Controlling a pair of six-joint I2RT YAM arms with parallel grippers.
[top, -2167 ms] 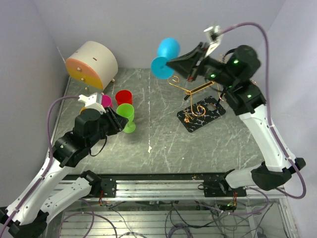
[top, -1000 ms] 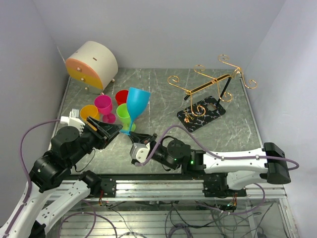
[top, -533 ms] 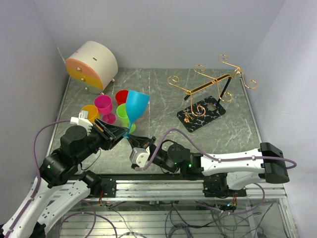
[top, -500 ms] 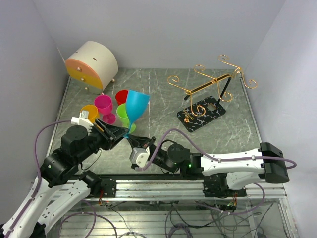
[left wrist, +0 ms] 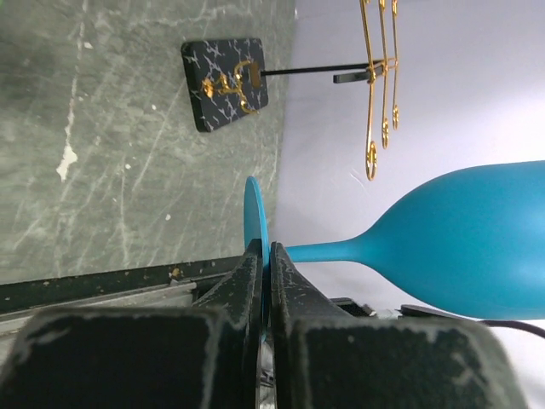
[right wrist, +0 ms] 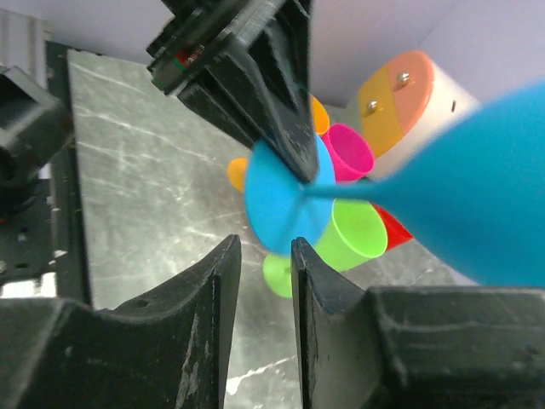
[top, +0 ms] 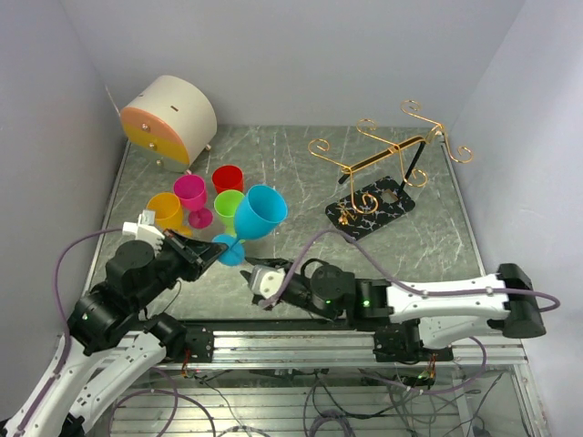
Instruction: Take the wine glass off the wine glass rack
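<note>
The blue wine glass (top: pixel 261 211) hangs tilted above the table's front left, its bowl leaning right. My left gripper (top: pixel 219 248) is shut on the rim of its round foot (left wrist: pixel 255 213), and the stem and bowl (left wrist: pixel 464 239) stretch to the right in the left wrist view. My right gripper (top: pixel 254 268) stands just right of the foot, open, with nothing between its fingers (right wrist: pixel 213 281). In the right wrist view the blue foot (right wrist: pixel 281 200) lies just beyond that gripper's tips. The gold wine glass rack (top: pixel 387 146) stands at the back right on its black base (top: pixel 372 208), with no glass on its hooks.
Red (top: pixel 228 177), pink (top: pixel 190 192), orange (top: pixel 165 208) and green (top: pixel 229 205) cups stand together left of centre, right behind the blue glass. A cream round box with an orange front (top: pixel 168 116) sits at the back left. Walls close in on both sides.
My left gripper has shut on the glass's foot and my right gripper has let go and opened. The glass is held tilted to the right.
</note>
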